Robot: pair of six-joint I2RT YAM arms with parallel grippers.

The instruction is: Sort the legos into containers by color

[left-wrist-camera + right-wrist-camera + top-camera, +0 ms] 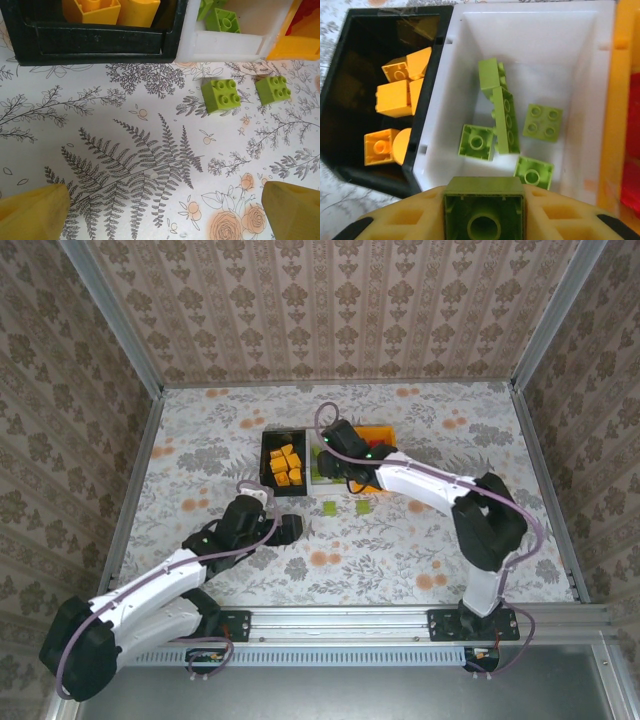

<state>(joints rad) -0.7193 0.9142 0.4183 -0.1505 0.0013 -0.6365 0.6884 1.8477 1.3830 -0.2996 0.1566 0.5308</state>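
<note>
Black bin holds yellow bricks, white bin 5 green bricks; orange bin is cut off. Right jaws grip 1 green brick; left jaws released.

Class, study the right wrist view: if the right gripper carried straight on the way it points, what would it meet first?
Probably the green legos in the white bin, ahead of the brick the right gripper holds; depth is unclear.

The black rectangular plastic bin holds orange-yellow bricks; the white bin at its 3 o'clock, light green bricks; the orange bin, red pieces. The yellow right end effector grips a light green brick. The white bench carries grey ferns and orange blossoms.
</note>
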